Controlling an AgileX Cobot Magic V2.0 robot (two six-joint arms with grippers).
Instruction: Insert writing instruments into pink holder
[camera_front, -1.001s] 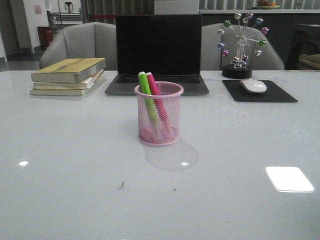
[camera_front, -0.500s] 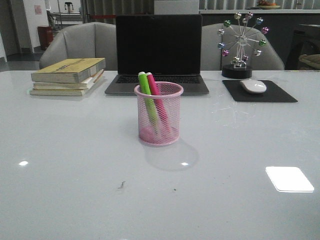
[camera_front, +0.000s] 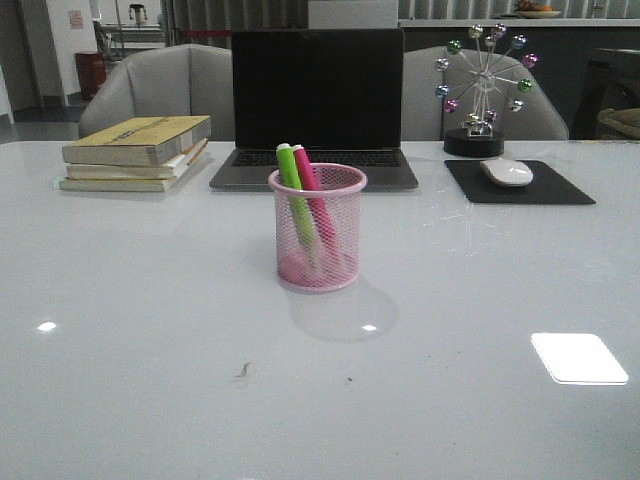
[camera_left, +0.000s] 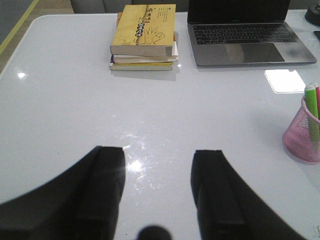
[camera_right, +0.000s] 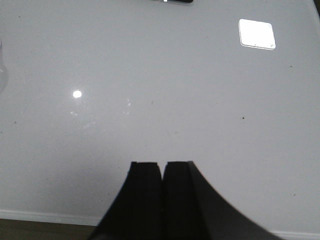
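Observation:
The pink holder, a wire-mesh cup, stands upright mid-table in front of the laptop. Inside it lean the green marker and the magenta marker, tops poking above the rim. The left wrist view catches the holder and both marker tips, green marker, at its edge. My left gripper is open over bare table, well away from the cup. My right gripper is shut and empty near the table's front edge. Neither arm shows in the front view.
A laptop sits behind the cup, a stack of books at the back left, and a white mouse on a black pad beside a ferris-wheel ornament at the back right.

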